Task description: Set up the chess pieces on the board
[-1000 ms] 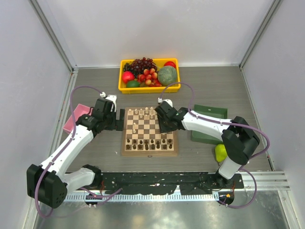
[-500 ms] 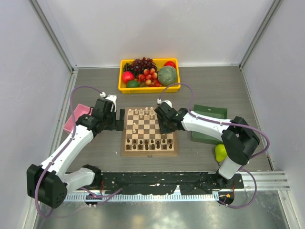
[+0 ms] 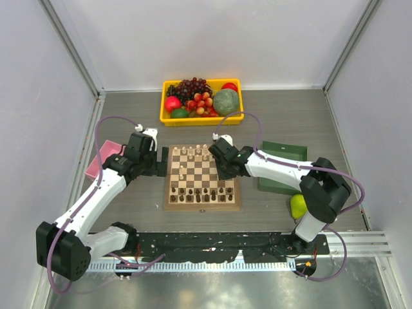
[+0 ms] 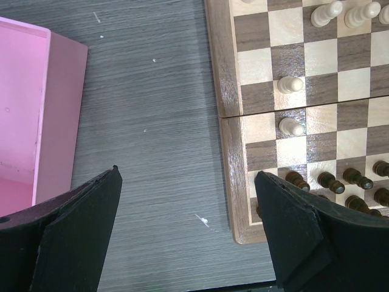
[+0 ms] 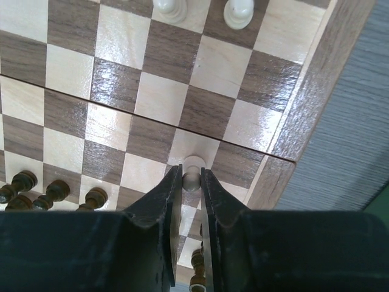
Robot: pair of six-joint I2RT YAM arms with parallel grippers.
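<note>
right gripper (image 5: 192,182) is clamped on a cream piece (image 5: 194,162), probably a pawn, near the right border of the chessboard (image 5: 307,91); left gripper (image 4: 186,174) hangs spread wide beside the board.

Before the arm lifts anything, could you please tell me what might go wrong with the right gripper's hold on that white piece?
1. The right gripper pinches the cream-white piece near its small rounded top, so it may slip or tip on lifting.
2. Dark pieces stand close beside the fingers; a low sideways move could topple them.
</note>
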